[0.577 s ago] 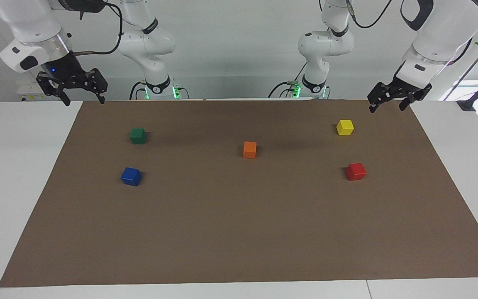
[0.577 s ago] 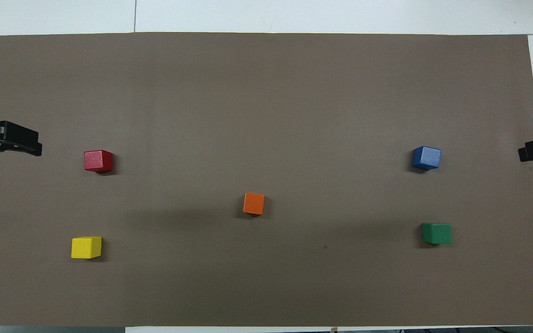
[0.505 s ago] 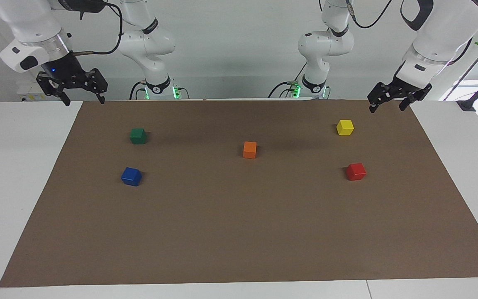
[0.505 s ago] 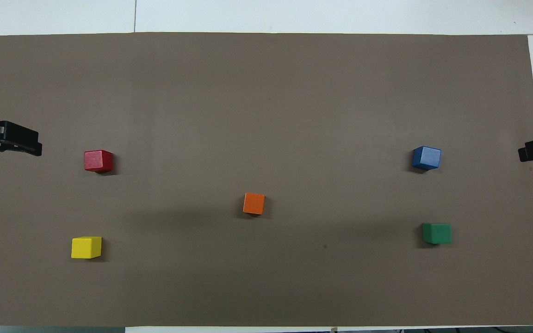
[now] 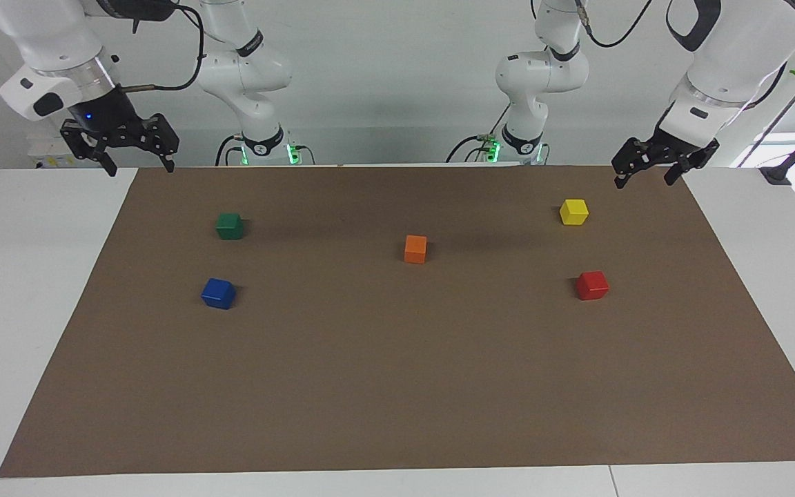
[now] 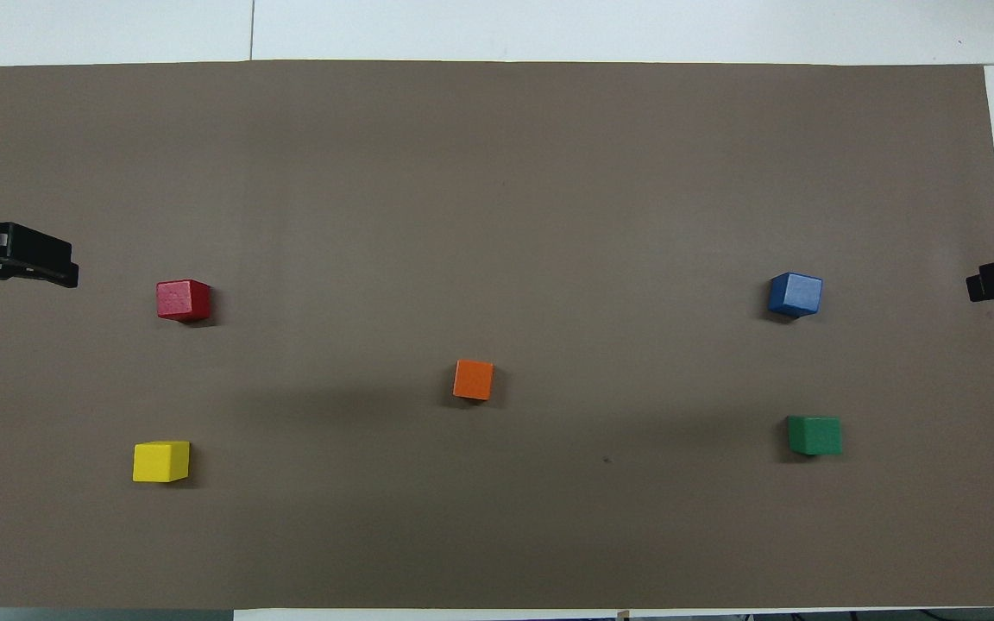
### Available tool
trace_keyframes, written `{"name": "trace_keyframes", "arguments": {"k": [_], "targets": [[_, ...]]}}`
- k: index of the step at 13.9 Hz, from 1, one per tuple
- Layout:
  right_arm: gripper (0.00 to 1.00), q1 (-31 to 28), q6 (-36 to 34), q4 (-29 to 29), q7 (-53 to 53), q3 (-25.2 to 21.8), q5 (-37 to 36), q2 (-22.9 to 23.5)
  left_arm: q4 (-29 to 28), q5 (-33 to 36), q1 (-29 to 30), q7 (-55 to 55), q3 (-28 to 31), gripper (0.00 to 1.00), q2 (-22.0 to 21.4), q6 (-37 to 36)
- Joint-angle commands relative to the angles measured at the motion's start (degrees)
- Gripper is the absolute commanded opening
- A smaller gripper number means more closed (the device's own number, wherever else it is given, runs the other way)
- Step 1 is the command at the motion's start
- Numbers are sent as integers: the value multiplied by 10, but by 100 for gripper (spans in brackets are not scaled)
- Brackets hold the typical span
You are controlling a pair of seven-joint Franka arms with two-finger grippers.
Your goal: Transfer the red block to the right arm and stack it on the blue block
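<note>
The red block [image 5: 592, 285] [image 6: 183, 300] lies on the brown mat toward the left arm's end of the table. The blue block [image 5: 219, 293] [image 6: 795, 294] lies on the mat toward the right arm's end. My left gripper [image 5: 643, 181] hangs open and empty in the air over the mat's edge at its own end, apart from the red block; one of its fingers [image 6: 40, 259] shows in the overhead view. My right gripper [image 5: 141, 168], with the blue wrist light, hangs open and empty over the mat's edge at its end.
A yellow block [image 5: 573, 212] sits nearer to the robots than the red one. A green block [image 5: 230, 226] sits nearer to the robots than the blue one. An orange block [image 5: 415, 248] stands mid-mat. The brown mat [image 5: 397, 386] lies on a white table.
Both grippers have stayed at the same height. No block has moved.
</note>
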Motion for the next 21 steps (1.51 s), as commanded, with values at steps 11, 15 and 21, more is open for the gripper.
{"name": "trace_keyframes", "arguments": {"k": [11,15,21], "targets": [[100,-31,124,-217,-2,-3,168,-75,-305,1,7,-15,18,100,-2,357],[100,-50,187,-297,-94,-3,320,-72,-360,1,0,-21,18,100,31,445],[100,-76,191,-350,-273,-3,581,-18,-398,2,1,-3,18,100,67,540]]}}
